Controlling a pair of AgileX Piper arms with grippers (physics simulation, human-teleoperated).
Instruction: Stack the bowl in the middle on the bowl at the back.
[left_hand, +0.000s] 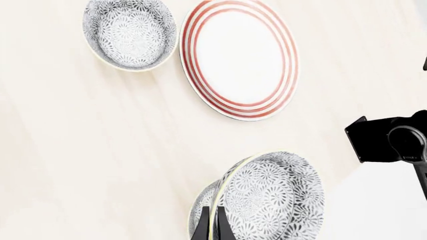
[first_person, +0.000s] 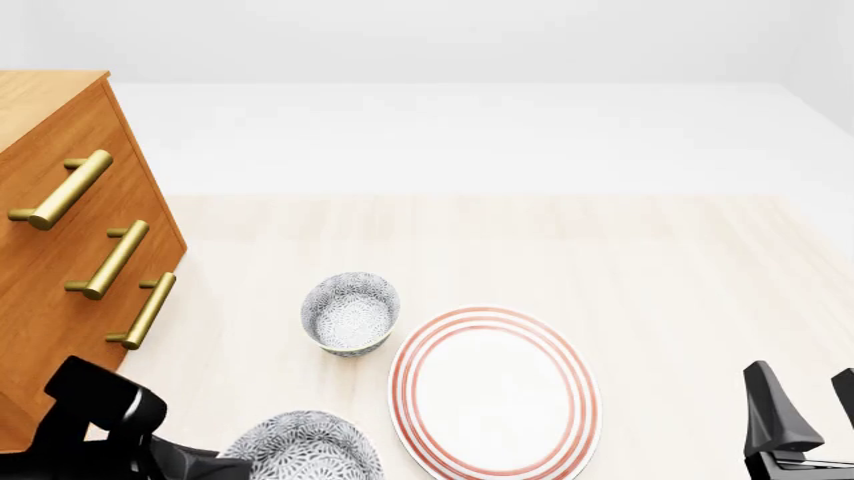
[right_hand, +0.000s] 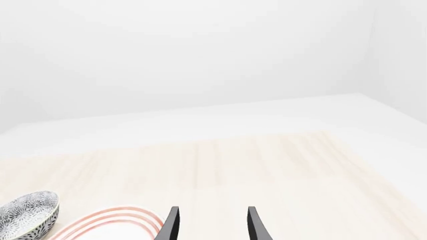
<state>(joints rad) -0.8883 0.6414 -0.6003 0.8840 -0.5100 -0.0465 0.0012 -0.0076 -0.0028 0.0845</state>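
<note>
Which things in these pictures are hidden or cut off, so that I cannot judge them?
- Left gripper: only its fingertips show at the left wrist view's edge, pinching the rim of the held speckled bowl; the front view's bottom edge crops that bowl.
- Whether the held bowl is off the table: not visible in any view.
- Right gripper: its base is cut off.
- Drawer cabinet: cropped at the front view's left edge.

There were three speckled bowls: one at the back (first_person: 351, 313) and two nearer the front (first_person: 303, 447). There was one red-ringed plate (first_person: 495, 392). One wooden cabinet (first_person: 54, 260) stood on the table (first_person: 667, 270), and it carried three brass handles (first_person: 110, 260). Two grippers were in view, the left gripper (left_hand: 210, 231) and the right gripper (right_hand: 211, 225), each with two fingers.
</note>
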